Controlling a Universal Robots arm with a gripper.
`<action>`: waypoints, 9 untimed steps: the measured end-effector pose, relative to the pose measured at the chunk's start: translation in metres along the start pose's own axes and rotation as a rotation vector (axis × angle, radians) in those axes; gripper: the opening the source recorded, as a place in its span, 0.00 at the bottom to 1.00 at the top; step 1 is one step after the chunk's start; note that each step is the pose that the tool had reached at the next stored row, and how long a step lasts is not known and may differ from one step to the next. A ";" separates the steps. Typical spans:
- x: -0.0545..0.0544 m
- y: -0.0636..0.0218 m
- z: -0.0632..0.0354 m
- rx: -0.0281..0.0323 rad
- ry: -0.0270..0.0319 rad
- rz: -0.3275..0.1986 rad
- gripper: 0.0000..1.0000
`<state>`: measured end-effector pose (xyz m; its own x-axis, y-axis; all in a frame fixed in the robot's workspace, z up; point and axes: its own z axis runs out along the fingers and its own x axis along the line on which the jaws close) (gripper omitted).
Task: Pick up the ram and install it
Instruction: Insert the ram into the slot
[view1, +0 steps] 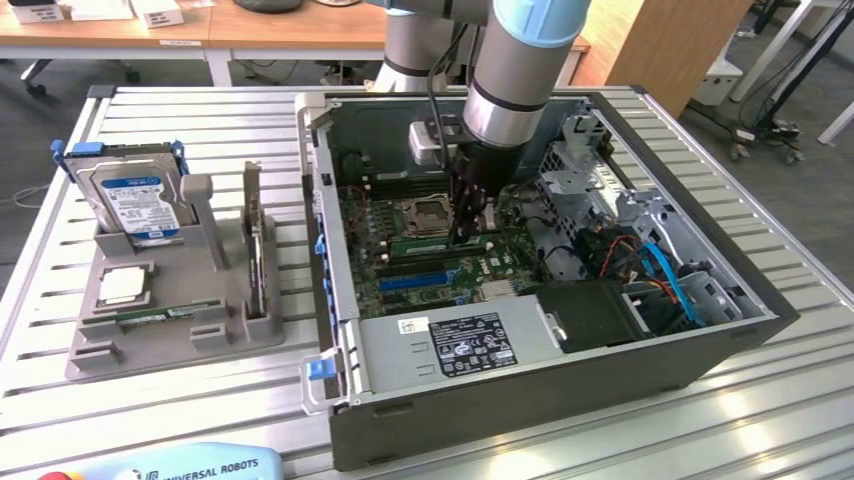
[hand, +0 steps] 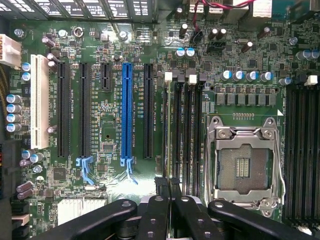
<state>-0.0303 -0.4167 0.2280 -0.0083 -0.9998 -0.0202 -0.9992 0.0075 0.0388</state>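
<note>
The fingers (hand: 156, 212) are cut off by the frame edge. Their black tips are pressed together at the end of a row of long memory slots (hand: 187, 130). A thin strip that looks like the ram (view1: 424, 243) runs edge-on along that row beside the open processor socket (hand: 243, 162). Whether it is seated, or nipped by the tips, cannot be made out. In the exterior view the arm (view1: 527, 60) hides much of the green motherboard (hand: 112, 125).

The dark steel computer case (view1: 534, 400) lies open on a slatted metal surface (view1: 200, 120), with wooden desks (view1: 267, 25) behind. On the exterior view's left, a grey moulded rack (view1: 174, 345) holds an upright hard drive (view1: 134, 200). A long blue slot (hand: 127, 115) stands among the black ones.
</note>
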 end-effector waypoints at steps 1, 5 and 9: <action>0.000 0.0000 0.0003 0.0001 -0.0001 0.000 0.11; 0.000 -0.0001 0.0014 0.0001 -0.0001 0.000 0.11; 0.000 -0.0001 0.0022 0.0000 0.0001 0.000 0.11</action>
<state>-0.0303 -0.4167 0.2258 -0.0083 -0.9998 -0.0201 -0.9992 0.0075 0.0388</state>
